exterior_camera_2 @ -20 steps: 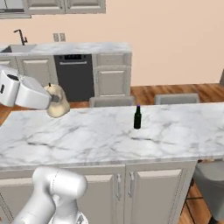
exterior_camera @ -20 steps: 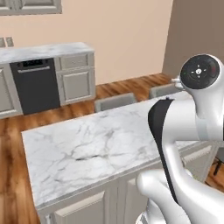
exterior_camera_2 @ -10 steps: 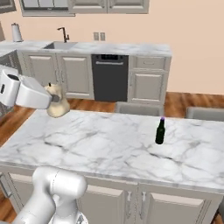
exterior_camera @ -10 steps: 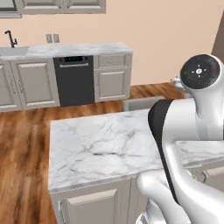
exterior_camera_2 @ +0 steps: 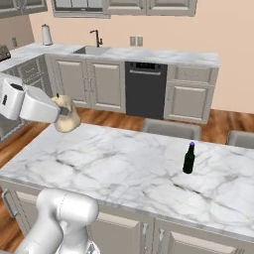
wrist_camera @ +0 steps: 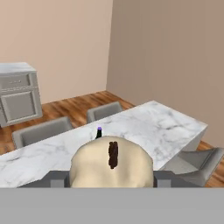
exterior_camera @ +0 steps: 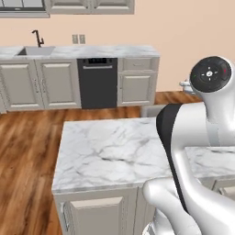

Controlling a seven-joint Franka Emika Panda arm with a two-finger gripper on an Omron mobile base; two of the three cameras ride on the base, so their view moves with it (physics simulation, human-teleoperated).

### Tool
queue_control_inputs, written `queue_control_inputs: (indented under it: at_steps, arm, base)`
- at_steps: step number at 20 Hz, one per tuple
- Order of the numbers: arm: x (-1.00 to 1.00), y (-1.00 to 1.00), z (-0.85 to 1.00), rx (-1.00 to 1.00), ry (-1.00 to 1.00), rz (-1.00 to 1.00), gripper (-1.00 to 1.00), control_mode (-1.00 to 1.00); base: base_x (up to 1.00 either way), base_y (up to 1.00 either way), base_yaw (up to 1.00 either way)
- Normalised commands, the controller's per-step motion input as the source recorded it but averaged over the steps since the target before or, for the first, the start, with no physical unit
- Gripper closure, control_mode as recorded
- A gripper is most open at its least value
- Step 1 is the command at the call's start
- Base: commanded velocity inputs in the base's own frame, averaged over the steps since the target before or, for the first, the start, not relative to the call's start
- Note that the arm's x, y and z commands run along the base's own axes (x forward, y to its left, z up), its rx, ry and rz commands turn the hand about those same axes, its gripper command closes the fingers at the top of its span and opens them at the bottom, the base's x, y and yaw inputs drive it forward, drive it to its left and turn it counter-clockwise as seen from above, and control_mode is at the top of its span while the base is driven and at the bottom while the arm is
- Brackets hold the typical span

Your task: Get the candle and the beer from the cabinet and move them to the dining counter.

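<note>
The cream lumpy candle hangs just above the left end of the marble dining counter, with my gripper shut on it. In the hand view the candle sits between my dark fingers, its wick showing. The dark beer with its purple cap stands upright on the counter, well to the candle's right; its cap peeks over the candle in the hand view. The white marble countertop of the base cabinets runs along the back wall. My white arm covers the right of the dining counter.
Grey chairs stand along the island's far side, and another chair at its end. Behind them are a wood floor, a black dishwasher, beige base cabinets, a sink faucet and a paper roll.
Both base views have swung across the kitchen as the base moves, so the sink wall and island shifted in the picture. The candle stays in my gripper; the beer stands as before.
</note>
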Motion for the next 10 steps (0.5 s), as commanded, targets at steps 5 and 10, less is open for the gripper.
queue_control_inputs:
  at_steps: [5, 10]
  arm:
    - [0.00, 0.00, 0.00, 0.00, 0.00, 0.00, 1.00, 1.00]
    - [0.00, 0.00, 0.00, 0.00, 0.00, 0.00, 1.00, 1.00]
  base:
    - [0.55, -0.50, 0.18]
    - [0.51, -0.52, 0.02]
